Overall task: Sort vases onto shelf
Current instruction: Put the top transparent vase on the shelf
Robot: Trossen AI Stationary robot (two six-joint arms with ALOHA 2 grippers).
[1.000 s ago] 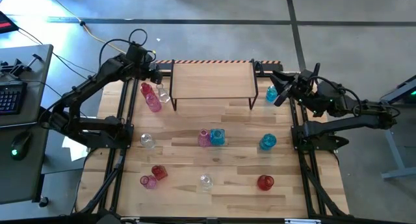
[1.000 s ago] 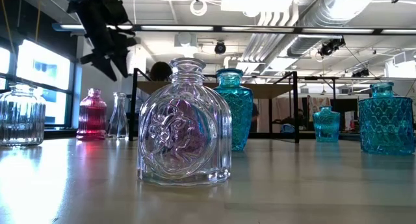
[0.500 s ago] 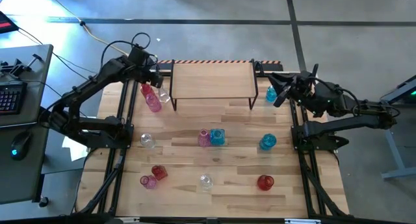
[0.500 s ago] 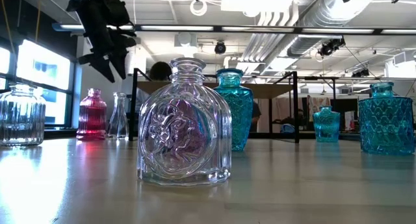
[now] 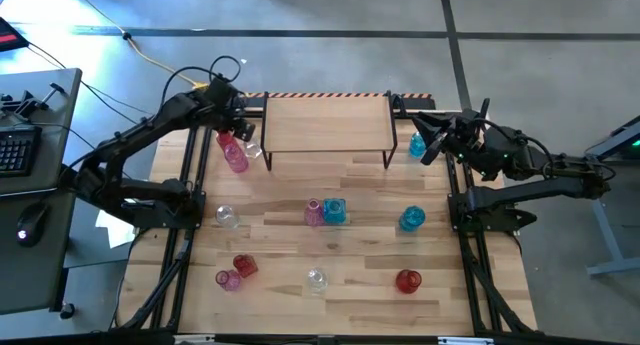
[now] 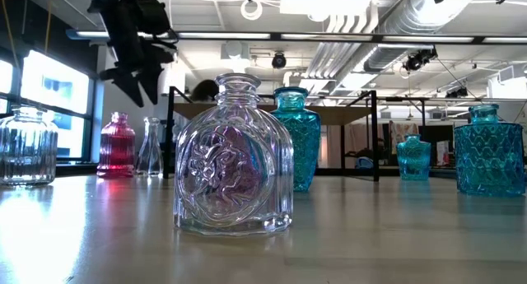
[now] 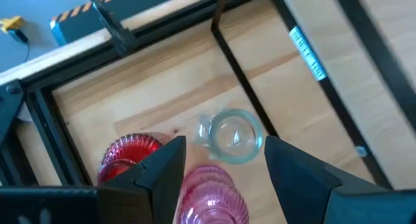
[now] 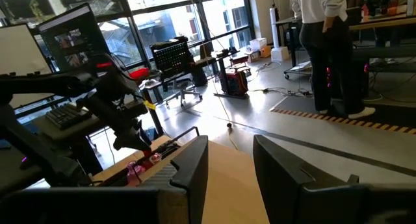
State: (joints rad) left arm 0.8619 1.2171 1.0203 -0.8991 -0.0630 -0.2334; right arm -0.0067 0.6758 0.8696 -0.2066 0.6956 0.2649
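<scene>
The left gripper hangs with its fingers spread and empty above three vases beside the shelf: the clear vase lies just ahead of its fingertips, the pink vase between and below them, and the red vase to one side. They stand so close that a descent onto one could, I judge, knock a neighbour over or against the shelf's black leg. The right gripper, part open and empty, waits at the shelf's far end by a blue vase.

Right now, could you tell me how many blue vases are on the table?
3: one beside the shelf's right legs, one mid-table touching a pink vase, one toward the right edge. None seems hidden.
</scene>
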